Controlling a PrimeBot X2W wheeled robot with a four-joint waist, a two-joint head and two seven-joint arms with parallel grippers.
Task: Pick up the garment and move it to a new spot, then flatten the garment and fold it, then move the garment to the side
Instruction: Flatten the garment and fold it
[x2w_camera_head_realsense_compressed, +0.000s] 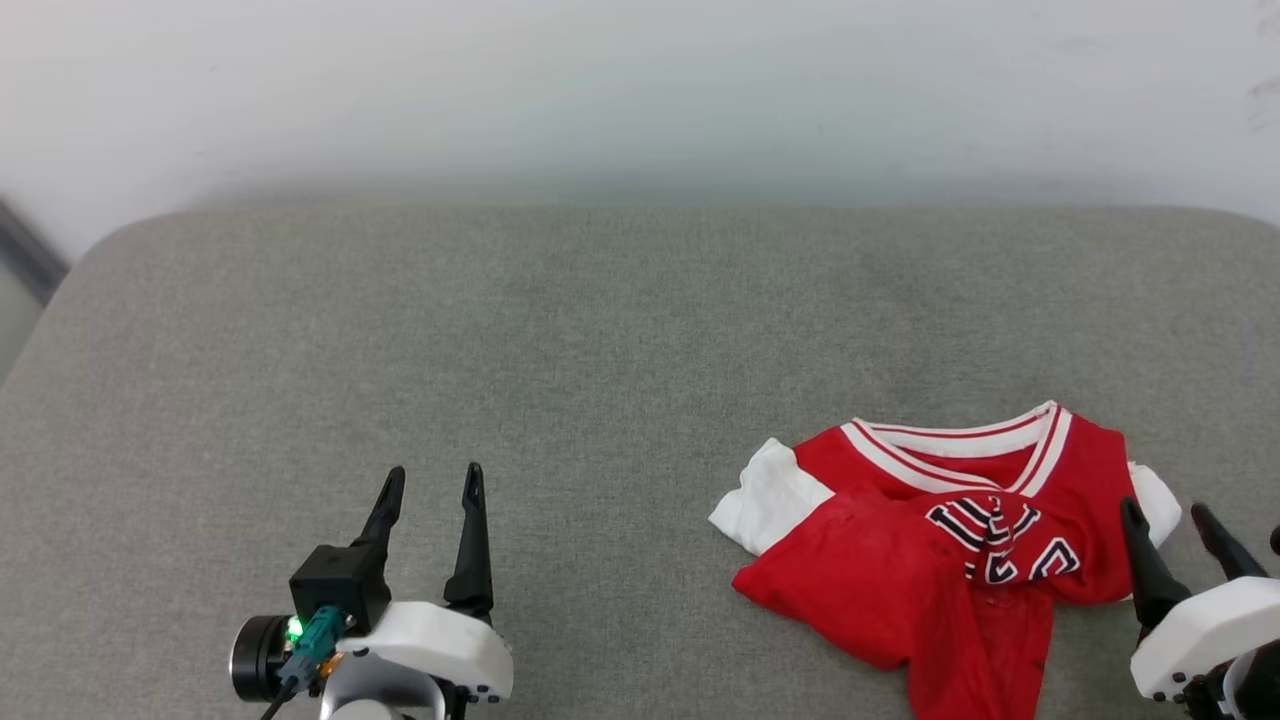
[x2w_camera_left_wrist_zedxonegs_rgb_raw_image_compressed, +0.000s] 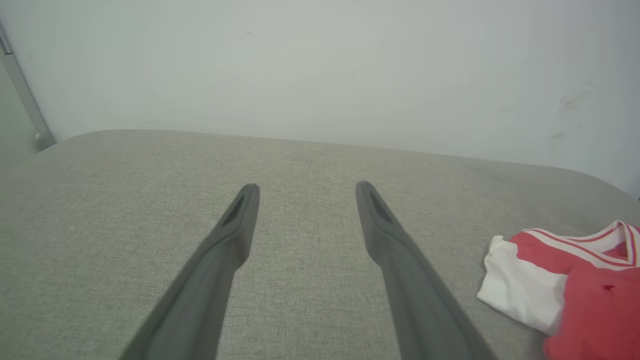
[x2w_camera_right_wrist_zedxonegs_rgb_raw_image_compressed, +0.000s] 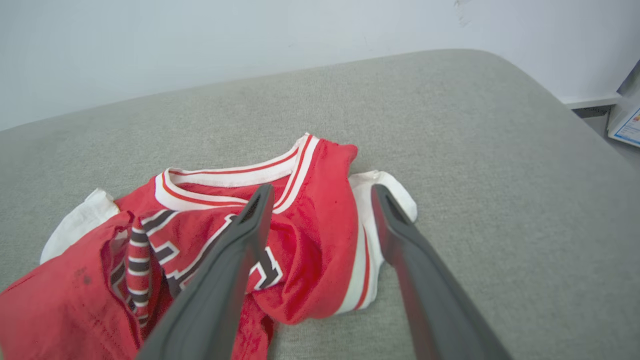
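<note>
While the red shirt (x2w_camera_head_realsense_compressed: 900, 570) lies crumpled at the near right of the grey cushion (x2w_camera_head_realsense_compressed: 600, 330), both of the robot's grippers are empty.

In the head view, the left gripper (x2w_camera_head_realsense_compressed: 433, 470) sits at the lower left with its two dark fingers spread, well apart from the shirt. The right gripper (x2w_camera_head_realsense_compressed: 1163, 507) shows at the lower right, jaws parted. Its inner finger is just beside the shirt's edge, where a white sleeve pokes out. The striped collar points toward the pale wall (x2w_camera_head_realsense_compressed: 640, 90), and red cloth is bunched up over part of the black lettering.

From the left wrist, the fingers stand wide over bare cushion. One white sleeve and a red shoulder lie at the far right of that view.

From the right wrist, the fingers stand wide apart over the shirt's sleeve side. One crosses in front of the lettering and the other crosses the sleeve's edge. Whether either tip touches the cloth cannot be told, but no cloth is pinched between them.
</note>
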